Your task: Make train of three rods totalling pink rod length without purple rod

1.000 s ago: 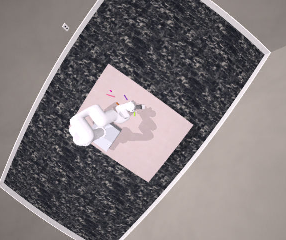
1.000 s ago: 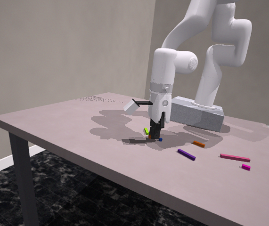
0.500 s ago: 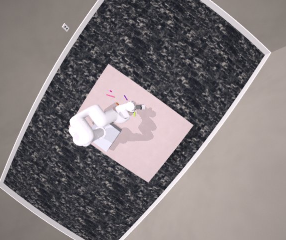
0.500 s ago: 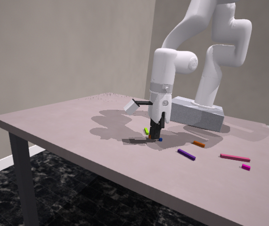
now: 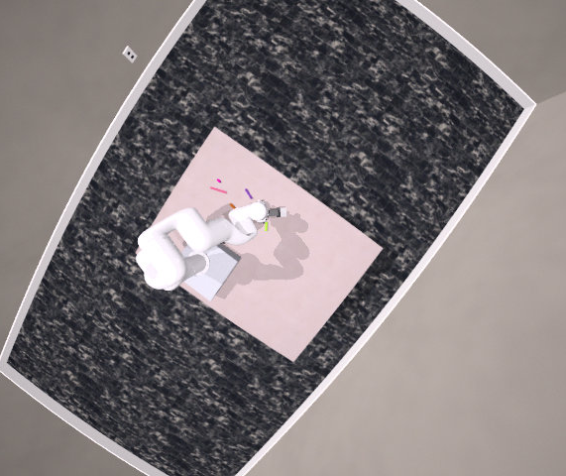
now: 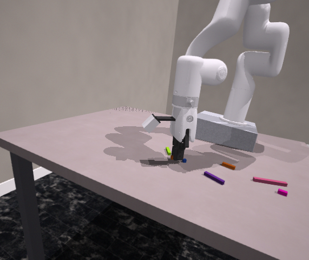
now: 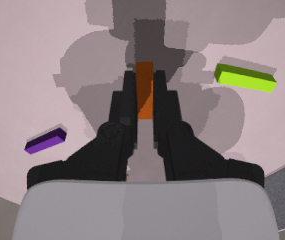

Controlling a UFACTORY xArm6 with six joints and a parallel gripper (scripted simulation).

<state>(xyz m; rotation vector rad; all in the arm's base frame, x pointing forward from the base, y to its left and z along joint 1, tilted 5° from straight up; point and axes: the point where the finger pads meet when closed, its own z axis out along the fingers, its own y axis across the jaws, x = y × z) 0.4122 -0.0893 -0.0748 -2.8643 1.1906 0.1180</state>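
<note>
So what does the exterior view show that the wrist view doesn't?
Only the exterior view shows the blue rod beside the pincer, a second orange rod lying free, the pink rod, the magenta rod and the arm's base. Only the wrist view shows the pincer's fingers shut on an orange rod seen lengthwise. Both show the lime rod and the purple rod.

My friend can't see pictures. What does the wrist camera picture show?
Two black fingers pinch an orange rod above a pale pink table. A lime rod lies to the right and a purple rod to the left, both apart from the fingers.
</note>
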